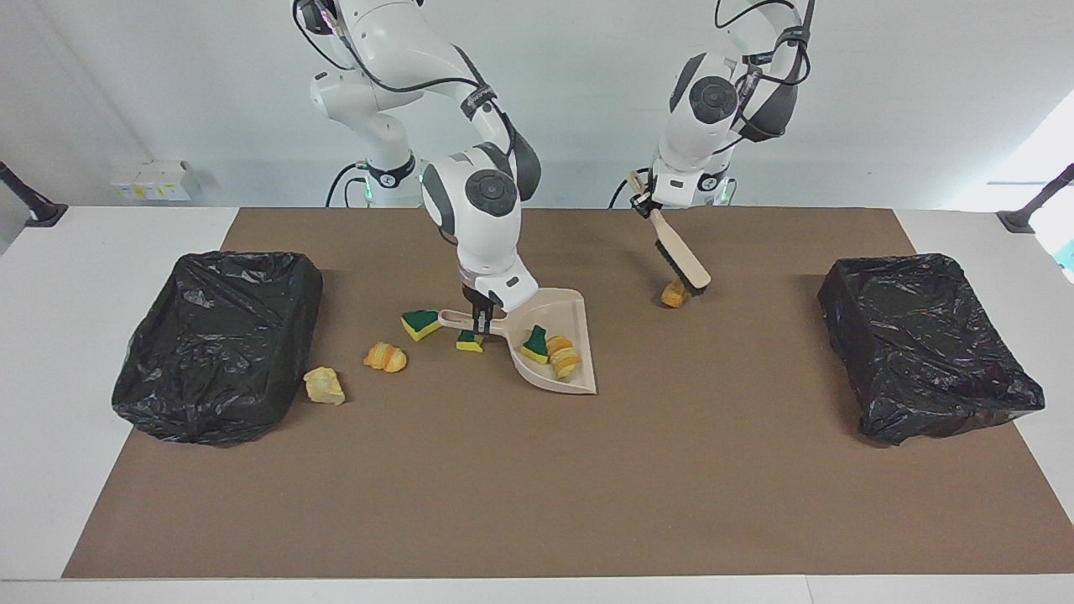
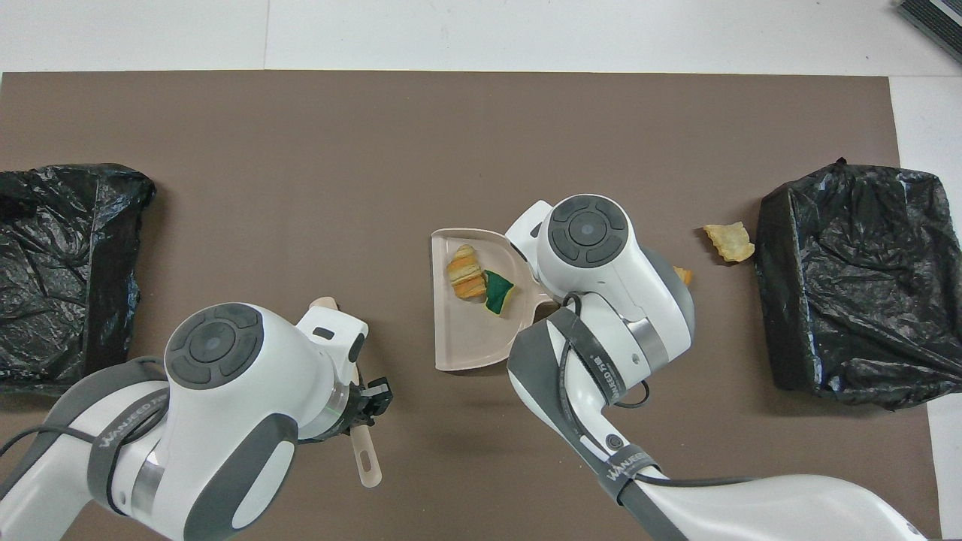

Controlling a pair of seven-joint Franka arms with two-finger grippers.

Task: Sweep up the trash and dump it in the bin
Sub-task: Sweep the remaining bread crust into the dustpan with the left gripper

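Note:
My right gripper [image 1: 481, 315] is shut on the handle of the beige dustpan [image 1: 579, 319], which rests on the mat with a green-and-yellow sponge piece [image 1: 534, 344] and a bread-like lump [image 1: 564, 357] in it. My left gripper [image 1: 644, 200] is shut on the brush [image 1: 686, 267], held tilted with its head at an orange lump [image 1: 672, 294]; whether they touch is unclear. More trash lies toward the right arm's end: two sponge pieces [image 1: 419, 323] [image 1: 468, 341], an orange lump [image 1: 385, 357] and a pale yellow chunk [image 1: 323, 386]. In the overhead view the dustpan [image 2: 466, 342] shows, but the right gripper is hidden under its arm.
Two bins lined with black bags stand on the brown mat [image 1: 537, 486]: one [image 1: 218, 344] at the right arm's end, close to the pale chunk, and one [image 1: 927, 344] at the left arm's end.

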